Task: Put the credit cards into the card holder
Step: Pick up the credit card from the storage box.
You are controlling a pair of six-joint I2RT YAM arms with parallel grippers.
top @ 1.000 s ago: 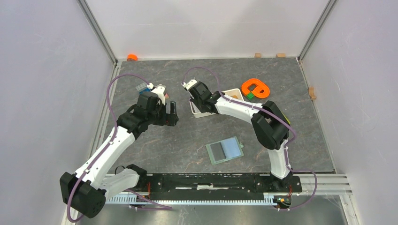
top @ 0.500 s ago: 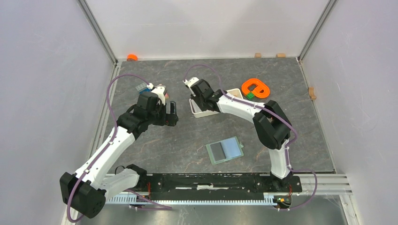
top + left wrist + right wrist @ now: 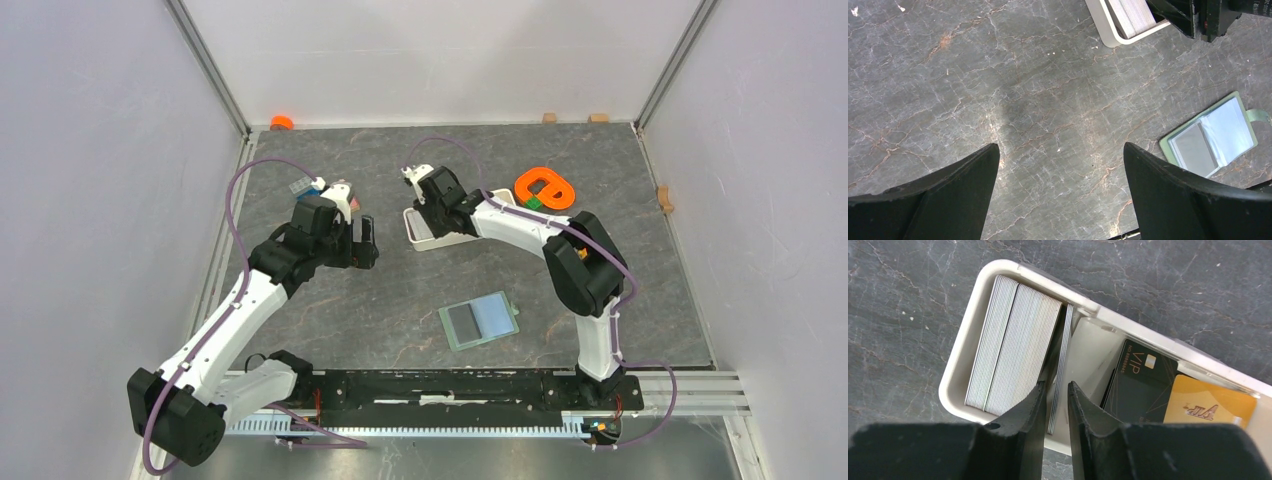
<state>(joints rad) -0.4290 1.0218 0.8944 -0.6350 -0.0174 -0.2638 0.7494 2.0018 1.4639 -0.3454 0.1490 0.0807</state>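
Observation:
The card holder [image 3: 480,320] lies unfolded on the table, sage-green with a pale blue inside [image 3: 1228,130], and a dark card [image 3: 1193,150] sits in its left pocket. More credit cards stand on edge in a white tray [image 3: 955,370] as a thick stack [image 3: 1008,340]. A black VIP card [image 3: 1140,380] and a gold card [image 3: 1208,405] lie flat beside the stack. My right gripper [image 3: 1057,387] reaches into the tray [image 3: 440,238], jaws narrowly open astride a thin slice of cards [image 3: 1064,350], with a sliver of gap at the right finger. My left gripper [image 3: 1059,146] hovers wide open over bare table, left of the tray [image 3: 365,243].
An orange ring-shaped piece [image 3: 543,188] with a green block [image 3: 533,204] lies right of the tray. Small blocks [image 3: 302,186] sit behind the left arm. An orange cap [image 3: 281,122] and wooden bits [image 3: 549,118] lie along the back edge. Walls close both sides.
My right gripper has turned a little in place and its jaws have widened slightly. The left arm and the card holder have not moved.

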